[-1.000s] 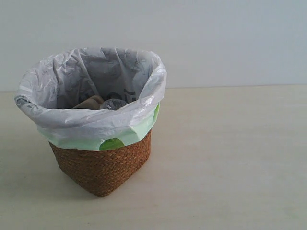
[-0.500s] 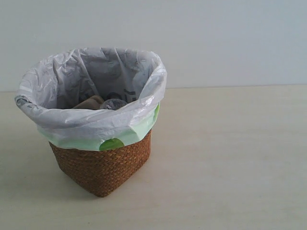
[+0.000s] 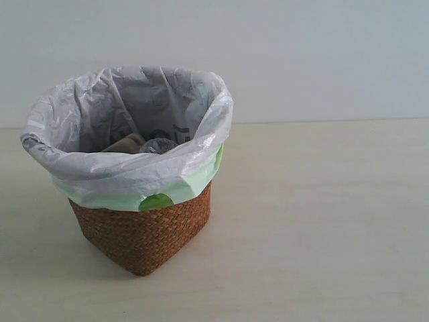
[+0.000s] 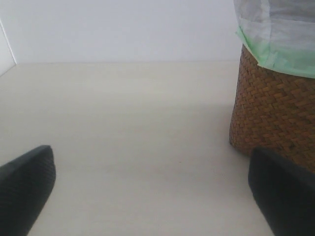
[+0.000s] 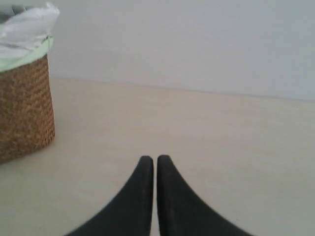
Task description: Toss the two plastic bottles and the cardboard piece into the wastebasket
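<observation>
One wastebasket [image 3: 144,235] is pictured on one bench [image 3: 322,221], lined with one bag: whitish with a pale green band [image 3: 198,181]. Inside, one cardboard piece [image 3: 127,143] and one bottle [image 3: 159,145] can be made out. Two grippers are counted: the left gripper [image 4: 147,196] and the right gripper [image 5: 155,164].

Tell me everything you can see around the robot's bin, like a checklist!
Surface: pale, smooth table.
Job's things: wastebasket stands upright, with a whitish bag folded over its rim. Inside lie the beige cardboard piece and, beside it, a grey rounded thing, too hidden to name. No bottle clearly seen.
Clutter: nothing seen.
Grippers: left gripper has its jaws wide apart, holding nothing, raised well above table height. Right gripper has its jaws shut together, empty.
Cables: nothing seen.
Surroundings: plain pale wall behind the table.
</observation>
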Available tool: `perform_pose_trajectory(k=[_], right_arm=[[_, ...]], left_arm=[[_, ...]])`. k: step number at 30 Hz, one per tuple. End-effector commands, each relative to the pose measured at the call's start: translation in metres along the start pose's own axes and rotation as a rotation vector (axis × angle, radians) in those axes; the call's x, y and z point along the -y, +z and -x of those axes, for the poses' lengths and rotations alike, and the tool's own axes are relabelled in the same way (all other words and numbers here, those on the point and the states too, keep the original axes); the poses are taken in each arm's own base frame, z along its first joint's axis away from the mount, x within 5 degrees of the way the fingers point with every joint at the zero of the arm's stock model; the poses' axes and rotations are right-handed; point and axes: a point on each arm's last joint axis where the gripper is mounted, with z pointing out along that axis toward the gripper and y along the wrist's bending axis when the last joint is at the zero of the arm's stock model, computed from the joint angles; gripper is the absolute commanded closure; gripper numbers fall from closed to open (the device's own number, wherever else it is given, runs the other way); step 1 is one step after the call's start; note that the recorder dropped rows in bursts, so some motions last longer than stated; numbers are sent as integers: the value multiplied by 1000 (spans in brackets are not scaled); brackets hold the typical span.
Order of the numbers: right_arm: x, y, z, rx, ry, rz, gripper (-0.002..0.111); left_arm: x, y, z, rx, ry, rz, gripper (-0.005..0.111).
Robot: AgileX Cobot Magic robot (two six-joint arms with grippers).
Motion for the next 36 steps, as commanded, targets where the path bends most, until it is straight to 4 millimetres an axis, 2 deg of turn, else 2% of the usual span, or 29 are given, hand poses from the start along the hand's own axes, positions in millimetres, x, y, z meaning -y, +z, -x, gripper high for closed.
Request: perform_pose_trajectory(k=[1, 14, 36], right_arm=[[1, 0, -9, -83, -3, -15, 108], [1, -1, -13, -129, 91, -21, 108], [1, -1, -13, -129, 91, -21, 108]], left_arm=[[0, -1, 2, 15, -9, -7, -1], [0, -1, 2, 15, -9, -7, -1], [0, -1, 2, 15, -9, -7, -1]])
